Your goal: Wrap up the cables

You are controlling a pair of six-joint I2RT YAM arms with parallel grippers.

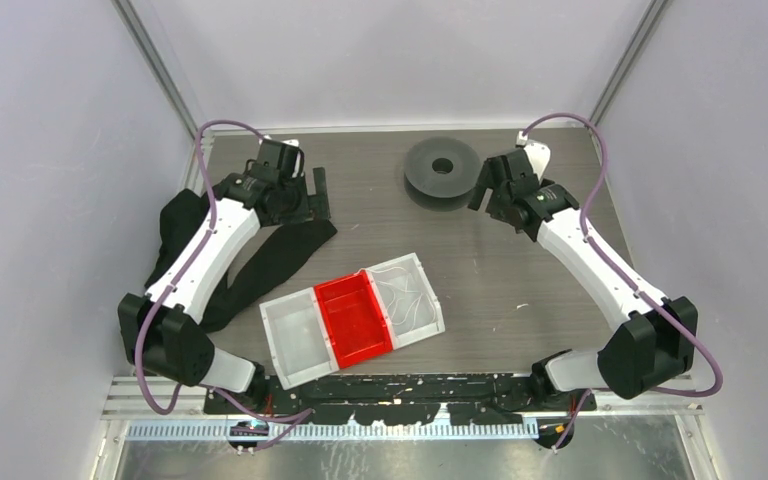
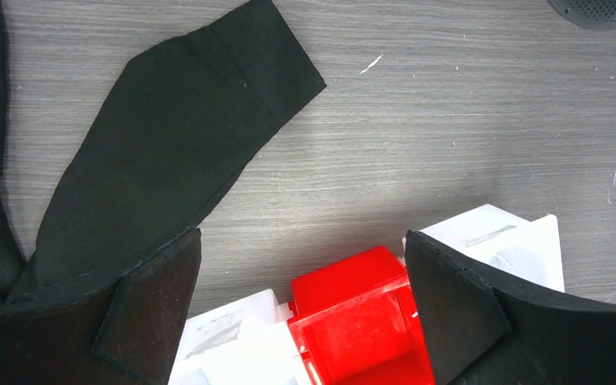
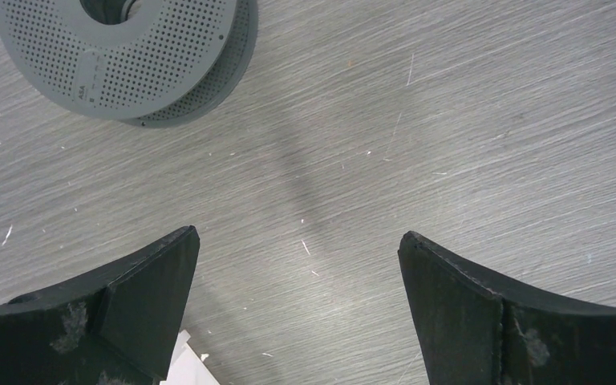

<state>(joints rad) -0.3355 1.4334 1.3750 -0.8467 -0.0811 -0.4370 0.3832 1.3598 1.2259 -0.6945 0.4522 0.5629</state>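
- jaws of the left gripper stand wide apart and grasp nothing; between them the wrist view shows bare table, 1 end of the red bin and parts of the bins beside it
- jaws of the right gripper are spread just as wide and also empty, over bare table beyond and to the right of the red bin
- cables lie in the clear bin, which touches the red bin's right side; they are thin white strands in loose loops, and as far as the top view shows they sit inside the bin walls
- the loops give no single long axis, though most strands seem to run along the clear bin's length, on the same slant as the red bin
- the cables lie back toward the arm bases from both grippers: rightward across the red bin for the left gripper, leftward for the right gripper
- i judge the right gripper slightly nearer, and it is on the cables' side of the red bin, so it need not cross it
- a dark grey spool lies flat beyond the red bin, just beside the right gripper and well apart from the cables; it is probably what they get wound on
- a black cloth lies left of the red bin, and a white bin touches the red bin's left side
- the spool's perforated face carries 1 small pale mark, too small to read; no brand or label shows on the 3 bins
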